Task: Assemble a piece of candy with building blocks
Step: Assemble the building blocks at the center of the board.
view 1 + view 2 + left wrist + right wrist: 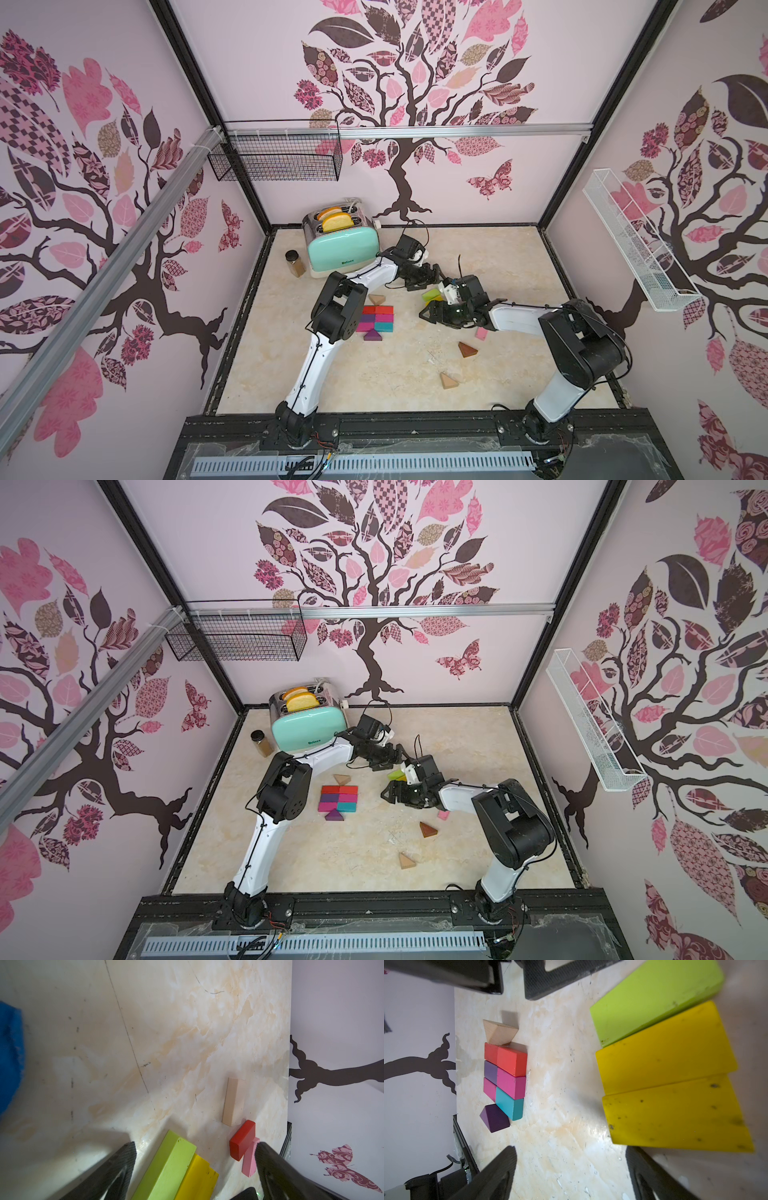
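Nearest me, well to the right of the flat patch of painted wooden blocks [377, 319], a pale tan wooden triangle [448, 380] lies alone on the marbled beige tabletop [374, 386]. A brown wooden triangle [467, 350] sits a little beyond it, and a small pink wooden block [481, 333] peeks out beside the right arm's white forearm.

The patch itself is two columns of three flat rectangles pressed edge to edge: teal and magenta at the near end, magenta and purple in the middle, two red at the far end. A dark purple wooden triangle [372, 335] sits against its near edge, and a second tan triangle [376, 299] lies just beside its far edge.

Right of the patch, the right gripper [571, 1151] hangs low, jaws spread, with only bare table between them. Just beyond, a lime-green wooden bar [432, 294] lies against two yellow wooden blocks [664, 1049]. The left gripper [195, 1147] stands released over them, jaws wide, with the green bar and a yellow block between its fingers, neither visibly pinched.

Beyond the patch to the left, by the back wall, stands a mint-green toaster [343, 249] holding bread slices, with a brown-filled glass jar [295, 262] beside it.
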Controlling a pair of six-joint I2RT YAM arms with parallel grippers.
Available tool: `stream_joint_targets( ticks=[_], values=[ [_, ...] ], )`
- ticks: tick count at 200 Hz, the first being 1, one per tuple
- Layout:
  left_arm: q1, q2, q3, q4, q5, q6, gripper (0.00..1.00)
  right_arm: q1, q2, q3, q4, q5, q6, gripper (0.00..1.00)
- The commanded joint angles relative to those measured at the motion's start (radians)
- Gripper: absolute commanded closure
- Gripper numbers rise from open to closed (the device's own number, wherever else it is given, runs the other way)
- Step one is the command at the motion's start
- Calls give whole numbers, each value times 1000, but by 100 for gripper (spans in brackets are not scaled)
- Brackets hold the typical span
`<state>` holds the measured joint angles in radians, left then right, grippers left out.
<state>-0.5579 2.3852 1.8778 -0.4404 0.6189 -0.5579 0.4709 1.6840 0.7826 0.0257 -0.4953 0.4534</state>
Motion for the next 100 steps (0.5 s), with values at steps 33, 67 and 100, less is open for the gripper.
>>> stream_joint_targets(
  ticks=[33, 67, 100],
  values=[
    [-48, -26, 13, -122, 6, 63, 5, 20, -236, 11, -325, 158, -114, 11],
    [-46, 70, 147, -174, 11, 84, 5, 19, -487, -19, -512, 248, -126, 10],
    [-63, 112, 162, -162, -4, 84, 5, 15, -645, -34, -615, 302, -111, 8]
  ],
)
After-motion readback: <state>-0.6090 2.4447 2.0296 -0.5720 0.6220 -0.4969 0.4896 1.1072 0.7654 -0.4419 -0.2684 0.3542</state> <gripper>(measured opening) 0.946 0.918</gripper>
